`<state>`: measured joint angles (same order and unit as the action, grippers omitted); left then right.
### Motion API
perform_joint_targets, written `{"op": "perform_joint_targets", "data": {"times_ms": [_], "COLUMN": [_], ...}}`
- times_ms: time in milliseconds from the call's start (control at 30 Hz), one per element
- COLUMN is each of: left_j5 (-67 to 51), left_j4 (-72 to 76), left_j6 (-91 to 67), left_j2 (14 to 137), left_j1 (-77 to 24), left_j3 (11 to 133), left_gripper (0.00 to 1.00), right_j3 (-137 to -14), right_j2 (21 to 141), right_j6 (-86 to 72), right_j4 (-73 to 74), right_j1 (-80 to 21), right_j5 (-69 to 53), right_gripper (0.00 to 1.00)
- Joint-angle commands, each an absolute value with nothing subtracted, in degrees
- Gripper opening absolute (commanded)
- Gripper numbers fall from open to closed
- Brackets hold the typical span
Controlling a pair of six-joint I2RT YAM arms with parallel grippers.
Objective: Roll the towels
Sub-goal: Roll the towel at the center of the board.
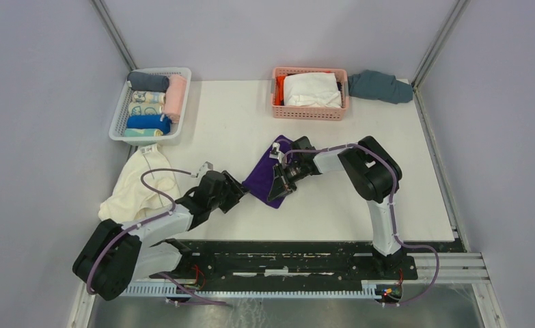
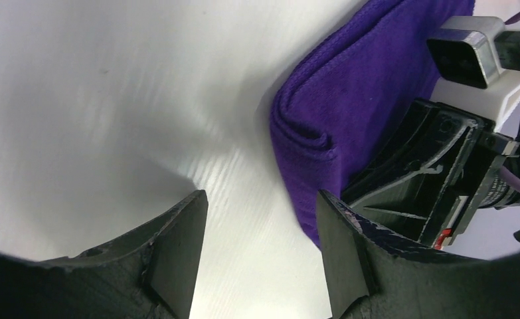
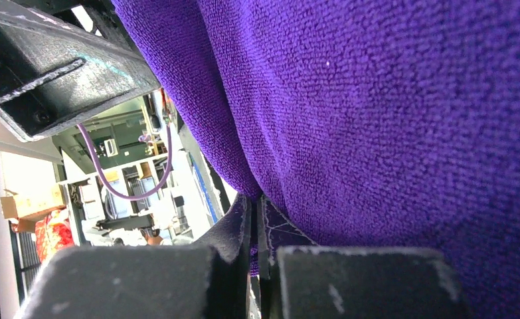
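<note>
- Purple towel (image 1: 259, 179), folded, lying mid-worktop (image 1: 333, 198) between the two arms, one part gathered up by the right arm.
- Looks like soft, light, floppy terry; likely to sag and fall open unless pinned down; nothing to break, and little chance of slipping with that nap.
- Right pincer (image 3: 257, 222) clamped tight on a fold of the purple cloth, with pile bulging over both fingers in the right wrist view.
- Left pincer (image 2: 263, 219) spread fairly wide, gripping nothing, low over bare worktop just beside the rounded, doubled edge.
- Best hold, at a guess: that doubled edge, thick enough to bite and a natural start for a roll.
- Worth avoiding a single layer: prone to peeling away from the fold.
- Cream-white towel (image 1: 138, 188) crumpled at the left side of the worktop, close to the left arm, not yet rolled.
- White basket (image 1: 145, 140) at far left, packed with rolled cloths: dark grey, pink, blue, some pale patterned ones.
- Pink basket (image 1: 310, 113) at the far middle, holding a bright white cloth (image 1: 312, 89) heaped over orange fabric (image 1: 279, 87).
- Teal-grey cloth (image 1: 380, 86) loose on the worktop just right of the pink basket.
</note>
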<state>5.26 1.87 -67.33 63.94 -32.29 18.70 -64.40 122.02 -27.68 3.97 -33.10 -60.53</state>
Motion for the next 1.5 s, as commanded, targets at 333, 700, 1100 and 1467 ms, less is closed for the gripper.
{"op": "perform_joint_targets", "data": {"times_ms": [333,700,1100,1467], "left_j5": [4.7,5.4,6.9,6.0], "left_j4": [7.6,2.6,-2.2,-3.5], "left_j6": [-65.0,-65.2,-65.0,-65.3], "left_j2": [74.0,80.8,84.0,85.5], "left_j1": [-31.7,-31.6,-31.6,-31.6], "left_j3": [24.5,27.4,30.1,30.8], "left_gripper": [0.65,0.54,0.53,0.54], "right_j3": [-66.0,-67.2,-65.2,-66.0], "right_j2": [120.1,108.4,97.2,101.3], "right_j6": [-25.9,-16.3,-6.4,-3.3], "right_j4": [4.9,16.7,17.9,16.3], "right_j1": [-33.0,-35.4,-49.4,-53.3], "right_j5": [-57.4,-43.8,-13.4,-4.6], "right_gripper": [0.16,0.42,0.44,0.44]}}
